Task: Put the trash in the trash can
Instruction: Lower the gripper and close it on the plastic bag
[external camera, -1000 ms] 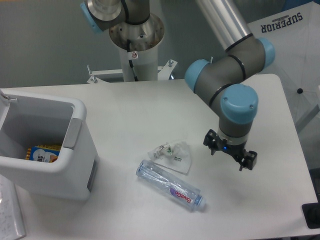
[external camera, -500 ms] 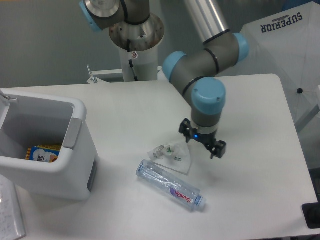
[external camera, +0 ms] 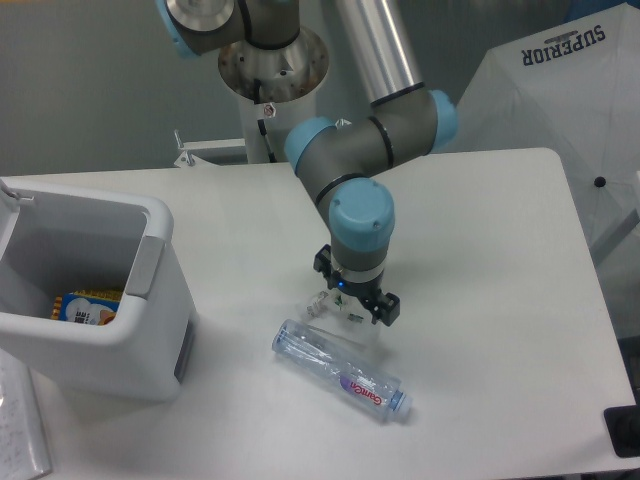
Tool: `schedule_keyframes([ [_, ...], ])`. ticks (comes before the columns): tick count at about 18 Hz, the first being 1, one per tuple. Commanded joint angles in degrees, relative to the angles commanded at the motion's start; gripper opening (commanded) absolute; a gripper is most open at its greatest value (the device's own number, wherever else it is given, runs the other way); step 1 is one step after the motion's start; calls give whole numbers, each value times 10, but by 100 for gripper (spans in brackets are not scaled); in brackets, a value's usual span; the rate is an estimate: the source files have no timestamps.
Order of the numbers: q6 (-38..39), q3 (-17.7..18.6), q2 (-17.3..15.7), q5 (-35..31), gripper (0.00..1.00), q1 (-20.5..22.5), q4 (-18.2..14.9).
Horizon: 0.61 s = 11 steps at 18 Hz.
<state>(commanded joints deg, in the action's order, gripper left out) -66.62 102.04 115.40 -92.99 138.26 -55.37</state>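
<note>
camera | tool fingers spread, over wrapper | bottle lying just beside

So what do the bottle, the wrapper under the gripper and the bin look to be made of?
Bottle: clear thin plastic, glossy; the table shows through it. Wrapper: clear crinkled plastic film, probably, partly hidden by the gripper. Bin: opaque white-grey moulded plastic by its thick rounded rim, matte to slightly satin.
</note>
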Motion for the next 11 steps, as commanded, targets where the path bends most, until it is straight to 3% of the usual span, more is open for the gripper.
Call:
schedule_keyframes([
  [4,1,8,-3,-4,49,-5,-6],
  [6,3,7,-3,-4,8,-5,-9],
  [7,4,7,-4,-4,0,-5,-8],
  [11,4,1,-8,-3,0,-5,-11],
])
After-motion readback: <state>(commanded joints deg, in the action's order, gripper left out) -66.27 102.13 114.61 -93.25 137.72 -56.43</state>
